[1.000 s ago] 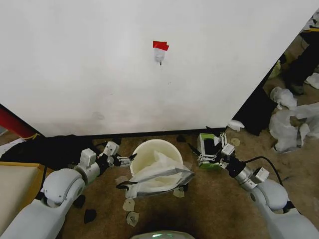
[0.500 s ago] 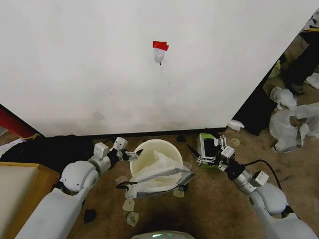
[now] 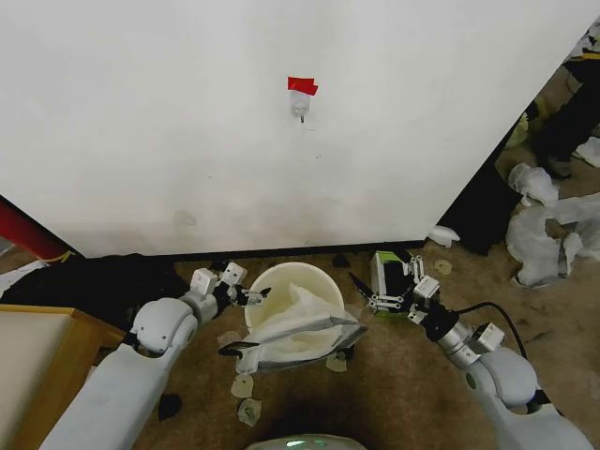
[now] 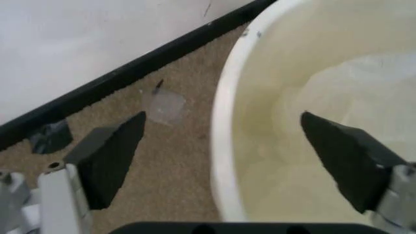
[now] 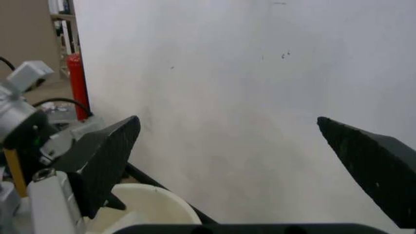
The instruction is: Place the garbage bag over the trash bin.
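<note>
Left gripper, fingers spread, straddles the far-left rim of the trash bin; right gripper, also spread, hovers right of it. Garbage bag lies crumpled across the bin's near side. Best probably to pinch one film edge, then stretch it over the rim. Brown carpet meets a white wall
</note>
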Controlling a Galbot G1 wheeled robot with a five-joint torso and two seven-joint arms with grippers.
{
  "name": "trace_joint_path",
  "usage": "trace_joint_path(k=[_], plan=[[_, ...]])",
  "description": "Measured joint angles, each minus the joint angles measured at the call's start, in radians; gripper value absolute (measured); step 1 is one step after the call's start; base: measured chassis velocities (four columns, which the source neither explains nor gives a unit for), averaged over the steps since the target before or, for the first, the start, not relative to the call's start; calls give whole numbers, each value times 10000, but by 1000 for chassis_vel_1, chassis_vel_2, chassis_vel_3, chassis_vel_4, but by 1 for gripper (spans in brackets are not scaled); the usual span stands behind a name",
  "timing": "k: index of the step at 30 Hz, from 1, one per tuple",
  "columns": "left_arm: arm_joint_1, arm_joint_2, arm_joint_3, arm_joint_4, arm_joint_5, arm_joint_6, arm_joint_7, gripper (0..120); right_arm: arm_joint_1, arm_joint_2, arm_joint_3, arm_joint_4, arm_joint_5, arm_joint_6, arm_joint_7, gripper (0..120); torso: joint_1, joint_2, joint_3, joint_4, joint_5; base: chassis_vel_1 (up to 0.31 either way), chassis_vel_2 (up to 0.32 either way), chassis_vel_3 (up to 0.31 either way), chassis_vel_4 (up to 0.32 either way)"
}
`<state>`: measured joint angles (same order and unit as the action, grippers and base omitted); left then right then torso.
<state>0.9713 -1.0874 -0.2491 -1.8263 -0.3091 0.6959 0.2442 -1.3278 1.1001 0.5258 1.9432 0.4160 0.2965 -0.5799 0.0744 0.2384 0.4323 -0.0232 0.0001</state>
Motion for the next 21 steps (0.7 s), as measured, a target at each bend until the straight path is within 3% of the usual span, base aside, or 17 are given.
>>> trace_joint_path(k=[7,13,17,19,21], plan=[[-225,-390,255,711,466,51,-193,60,-141,-32,37,104,0,46,-47,100,0,0,0,1,-1,0,0,0,0],[-129,-398,107,671,516,70,-224,43,-245,-63,84,126,4,121,-102,100,0,0,0,2,0,0,0,0,0],[40,-431,-152,495,261,286,-467,23,-223,-16,8,176,-28,120,-146,100,-1,0,0,0,-1,0,0,0,0],[50,-431,-167,483,241,302,-475,22,-217,-11,2,176,-35,121,-150,100,-1,0,0,0,-1,0,0,0,0],[215,-480,-313,344,18,396,-637,11,-177,21,-48,175,-80,117,-176,100,-1,0,0,2,0,0,0,0,0]])
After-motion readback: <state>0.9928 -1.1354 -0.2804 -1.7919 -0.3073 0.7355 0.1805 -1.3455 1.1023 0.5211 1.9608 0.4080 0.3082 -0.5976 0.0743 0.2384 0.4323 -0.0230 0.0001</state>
